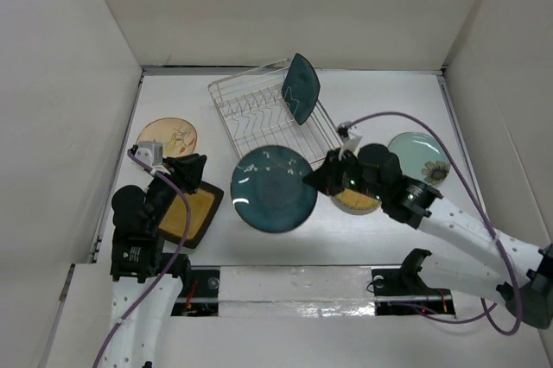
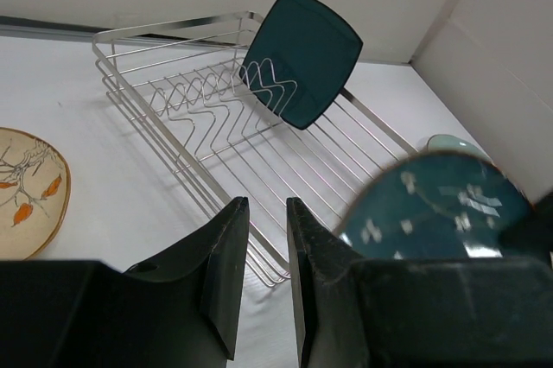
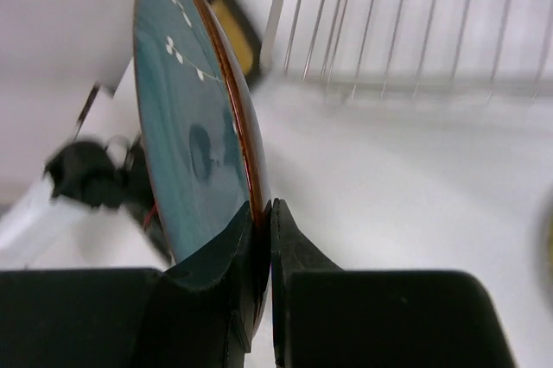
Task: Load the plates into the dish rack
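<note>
Tan round plate (image 1: pixel 169 137) lies far left on the table (image 1: pixel 363 109). The mustard square plate (image 1: pixel 192 217) sits beneath the left gripper (image 2: pixel 266 212), whose jaws stand slightly apart, holding nothing. The dish rack (image 1: pixel 246 113) holds only the dark teal squarish plate (image 1: pixel 302 89), upright at its right end. The right gripper (image 3: pixel 262 212) pinches the glossy teal plate (image 1: pixel 273 188) by its rim, tilted face up near the rack's front. Pale green plate (image 1: pixel 415 152) lies far right.

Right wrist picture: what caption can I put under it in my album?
The right jaws pinch the shiny teal plate by its rim, dish rack just beyond.
</note>
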